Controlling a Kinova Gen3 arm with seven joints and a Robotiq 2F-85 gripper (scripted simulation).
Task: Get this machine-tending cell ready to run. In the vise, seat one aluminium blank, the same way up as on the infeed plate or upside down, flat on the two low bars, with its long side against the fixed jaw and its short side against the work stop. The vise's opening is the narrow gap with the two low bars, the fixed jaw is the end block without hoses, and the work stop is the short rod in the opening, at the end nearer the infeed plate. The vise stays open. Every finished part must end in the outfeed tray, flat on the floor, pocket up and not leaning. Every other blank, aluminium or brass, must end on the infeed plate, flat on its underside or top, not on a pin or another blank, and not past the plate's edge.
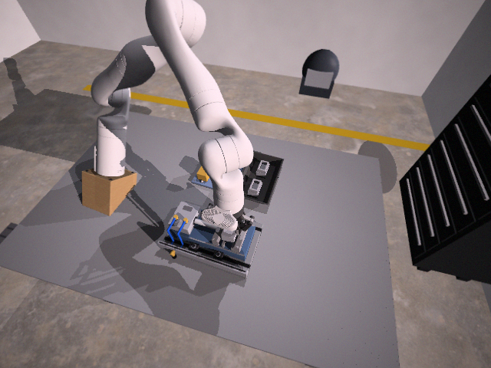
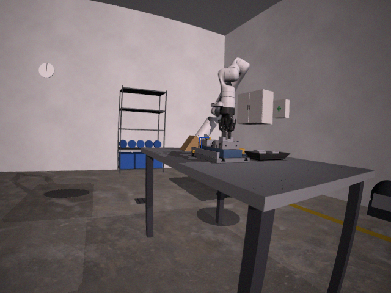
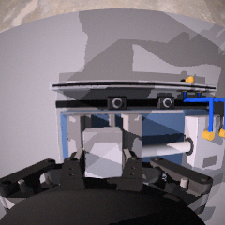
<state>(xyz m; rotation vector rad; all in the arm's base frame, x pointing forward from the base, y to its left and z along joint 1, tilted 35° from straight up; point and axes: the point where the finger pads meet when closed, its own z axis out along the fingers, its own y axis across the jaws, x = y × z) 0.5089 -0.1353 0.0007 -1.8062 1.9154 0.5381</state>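
Top view: you look down obliquely from high up, whole worktop in frame. Ext. view: low, far, beyond a worktop corner. Wrist view: close, over fingers. All three share the vise.

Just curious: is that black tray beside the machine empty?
No, the outfeed tray holds two pale finished parts, seen from the top.
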